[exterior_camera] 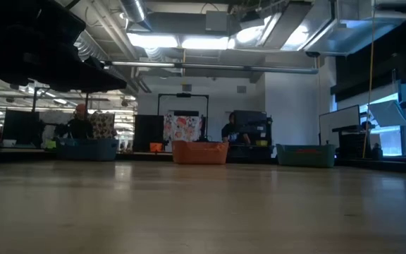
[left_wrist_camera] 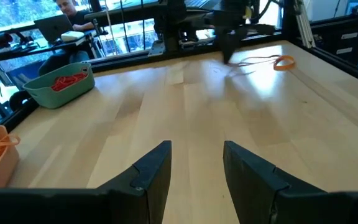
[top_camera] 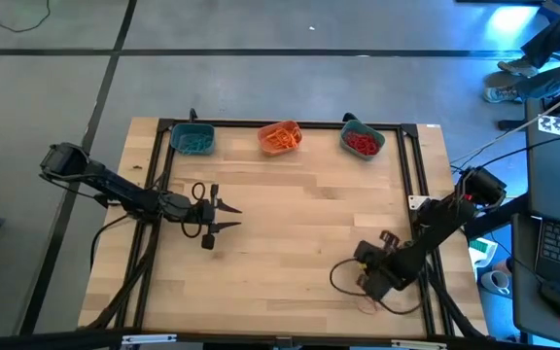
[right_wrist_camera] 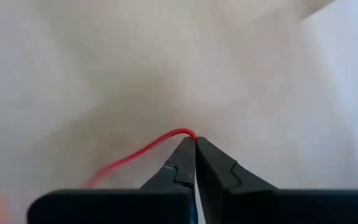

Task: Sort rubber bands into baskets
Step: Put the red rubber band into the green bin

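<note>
Now pick step: right gripper (right_wrist_camera: 195,142) just above table, fingers pinched on red band (right_wrist_camera: 135,155) at tips; left gripper (left_wrist_camera: 194,163) waits half open, well apart; next likely lift, carry to far tub with reds (top_camera: 363,142)

The right pincer (right_wrist_camera: 195,144) points down at the bench's near right corner, its fingers pinched together. The left pincer (top_camera: 229,216) hovers at the left side, fingers spread apart.
</note>
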